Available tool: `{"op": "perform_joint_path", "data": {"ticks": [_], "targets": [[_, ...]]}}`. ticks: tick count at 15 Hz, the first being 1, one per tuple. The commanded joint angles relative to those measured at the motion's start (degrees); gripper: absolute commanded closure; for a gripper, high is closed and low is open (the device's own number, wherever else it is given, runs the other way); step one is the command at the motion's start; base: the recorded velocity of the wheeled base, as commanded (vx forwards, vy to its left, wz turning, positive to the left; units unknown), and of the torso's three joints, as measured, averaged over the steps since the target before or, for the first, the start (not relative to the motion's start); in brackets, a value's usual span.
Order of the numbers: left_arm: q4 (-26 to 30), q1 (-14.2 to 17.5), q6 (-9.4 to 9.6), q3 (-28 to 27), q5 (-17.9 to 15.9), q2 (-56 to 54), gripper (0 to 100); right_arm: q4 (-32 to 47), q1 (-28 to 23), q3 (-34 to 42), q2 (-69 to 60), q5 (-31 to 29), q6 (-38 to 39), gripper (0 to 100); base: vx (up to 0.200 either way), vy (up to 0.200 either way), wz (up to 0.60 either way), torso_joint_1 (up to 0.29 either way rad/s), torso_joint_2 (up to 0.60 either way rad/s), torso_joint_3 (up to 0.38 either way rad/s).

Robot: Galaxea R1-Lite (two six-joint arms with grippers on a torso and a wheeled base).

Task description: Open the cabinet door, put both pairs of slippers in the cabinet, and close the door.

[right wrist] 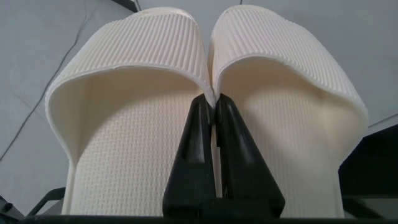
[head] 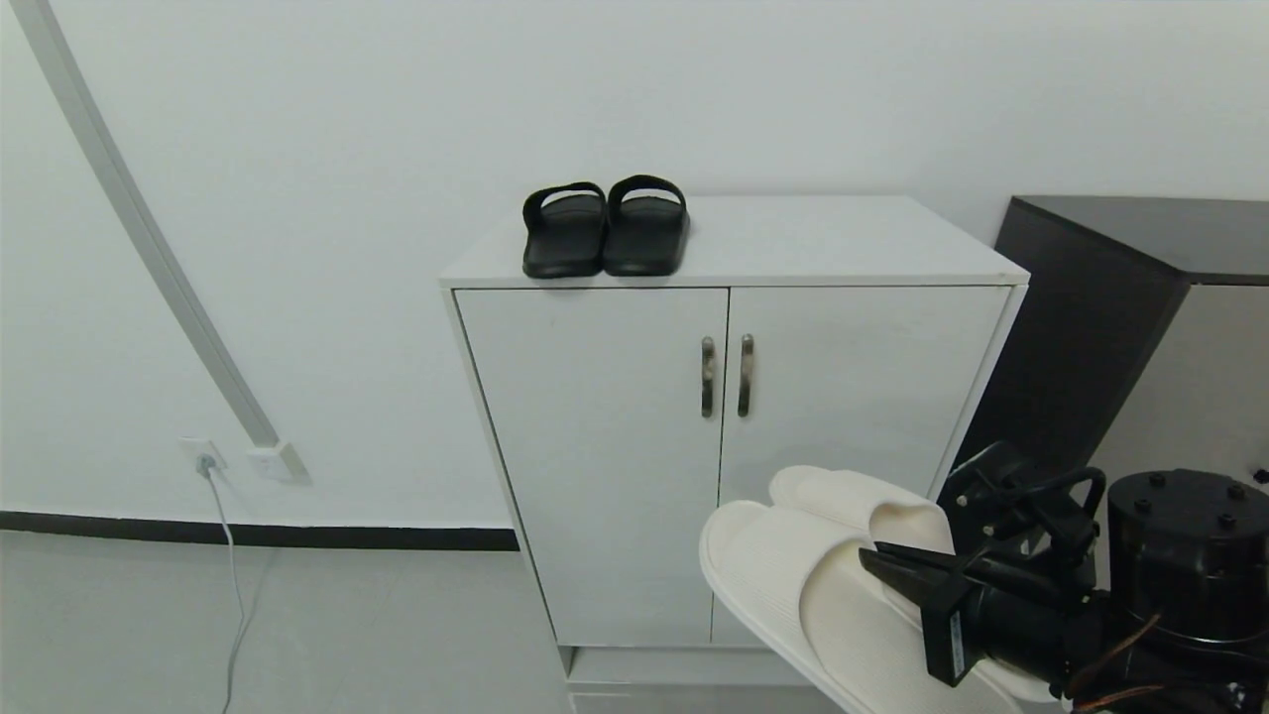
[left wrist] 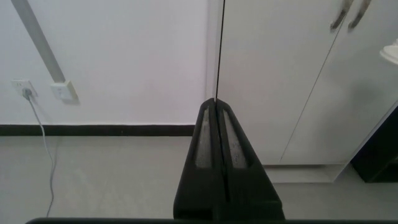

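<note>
A white two-door cabinet (head: 734,436) stands against the wall with both doors shut; its two metal handles (head: 727,376) meet at the middle. A pair of black slippers (head: 605,228) rests on the cabinet top, near its left front edge. My right gripper (head: 877,565) is low at the right, in front of the right door, shut on the inner edges of a pair of white slippers (head: 813,585), (right wrist: 205,118), holding them side by side. My left gripper (left wrist: 216,109) is shut with nothing in it, level with the cabinet's left corner (left wrist: 221,56).
A dark cabinet (head: 1120,317) stands just right of the white one. On the wall at the left are a slanted cable duct (head: 129,218) and sockets (head: 203,456) with a cord hanging to the grey floor (head: 248,625), which is open to the left.
</note>
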Motion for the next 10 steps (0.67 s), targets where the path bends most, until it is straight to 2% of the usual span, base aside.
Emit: {"op": "perform_joint_path", "data": {"ticks": [1,6,10], "targets": [[0.0,0.0,-0.02,0.0,0.0,0.0,100,0.0,0.0,0.1,0.3,0.0,0.0,100,0.000,0.000,0.00,-0.144,0.48,0.339],[0.0,0.1,-0.02,0.0,0.0,0.0,100,0.0,0.0,0.2,0.4,0.1,0.0,100,0.000,0.000,0.00,-0.120,0.46,0.347],[0.0,0.0,-0.02,0.0,0.0,0.0,100,0.0,0.1,0.3,0.4,0.1,0.0,100,0.000,0.000,0.00,-0.063,0.44,0.379]]}}
